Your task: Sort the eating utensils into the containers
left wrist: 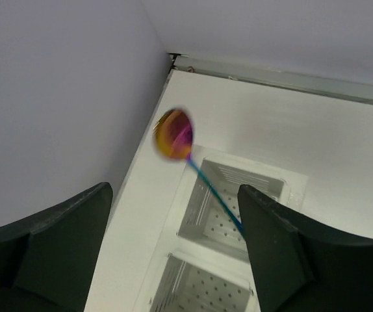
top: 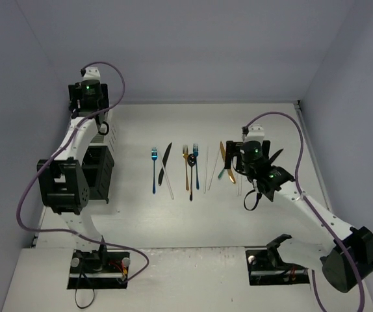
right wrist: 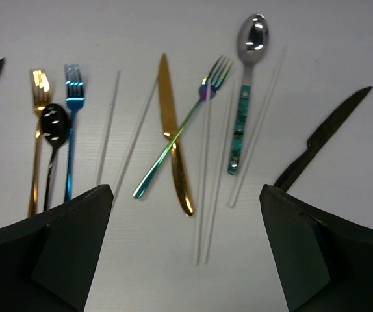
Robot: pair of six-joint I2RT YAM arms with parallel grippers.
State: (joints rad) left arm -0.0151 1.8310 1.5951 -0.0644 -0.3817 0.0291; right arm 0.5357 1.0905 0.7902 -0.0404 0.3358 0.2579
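The left gripper [left wrist: 175,192] is wide open at the bottom of the frame. The pink-bowled spoon [left wrist: 173,134] is blurry in the middle, its handle pointing down into a white caddy [left wrist: 196,208]. The gripper should be right above that caddy so the spoon lands inside. The right gripper [right wrist: 186,192] is open too, near the gold knife [right wrist: 167,97].
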